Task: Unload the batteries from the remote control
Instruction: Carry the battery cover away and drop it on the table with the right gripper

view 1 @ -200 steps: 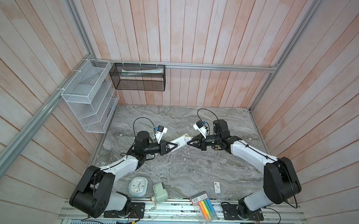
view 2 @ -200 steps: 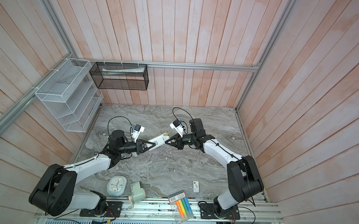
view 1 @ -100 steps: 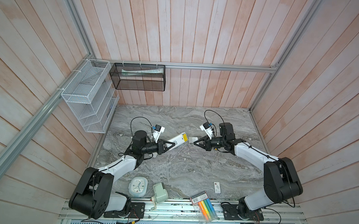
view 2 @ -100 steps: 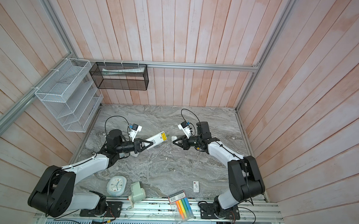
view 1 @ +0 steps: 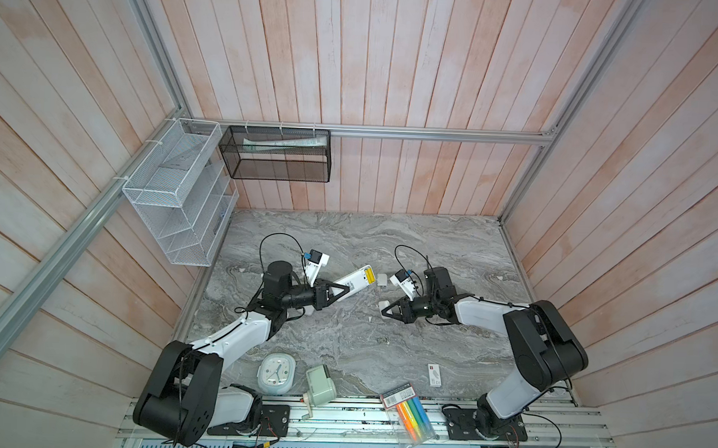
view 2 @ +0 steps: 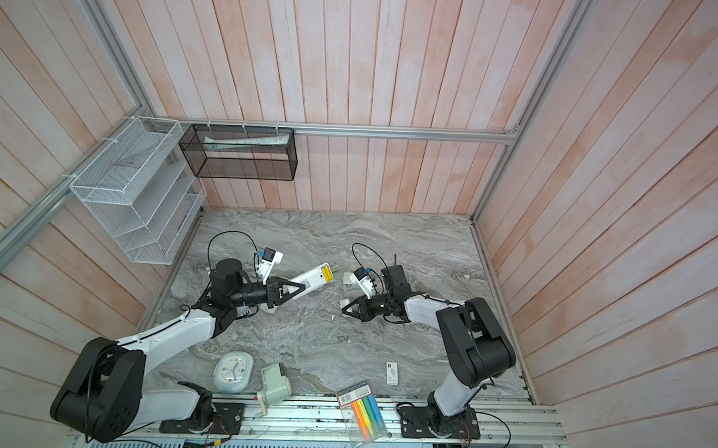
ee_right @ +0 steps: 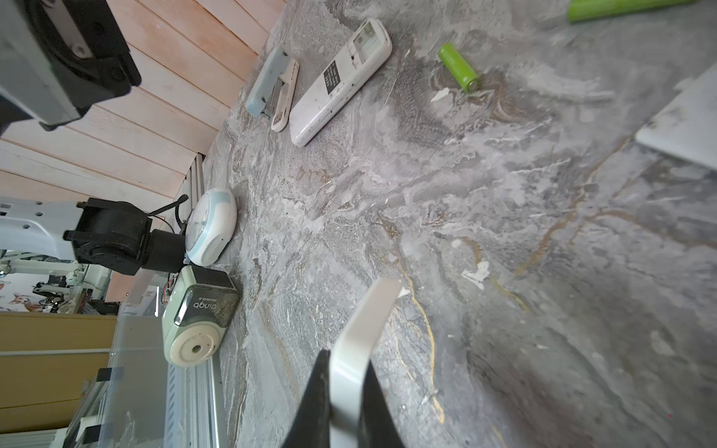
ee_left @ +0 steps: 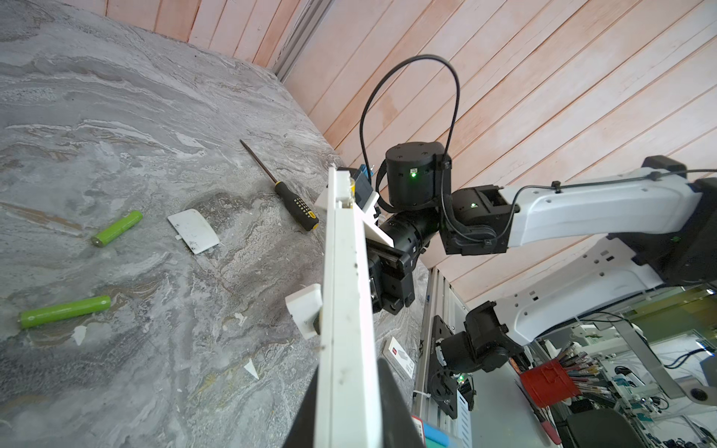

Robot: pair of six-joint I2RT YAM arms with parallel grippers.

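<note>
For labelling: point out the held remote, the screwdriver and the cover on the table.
held remote (view 1: 357, 278): a top view, body's middle.
screwdriver (ee_left: 297, 204): left wrist view, handle.
cover (ee_left: 194, 230): left wrist view, middle.

our left arm (view 1: 240, 336) stretched toward the middle, left gripper (view 1: 343, 290) clamped on remote control (view 1: 357, 278) | our right arm (view 1: 482, 315) pointed at it, right gripper (view 1: 384, 313) pinching thin white cover (ee_right: 368, 322) | tips apart

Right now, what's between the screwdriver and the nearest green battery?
A white battery cover lies flat between the screwdriver and that green battery, shown in the left wrist view.
</note>
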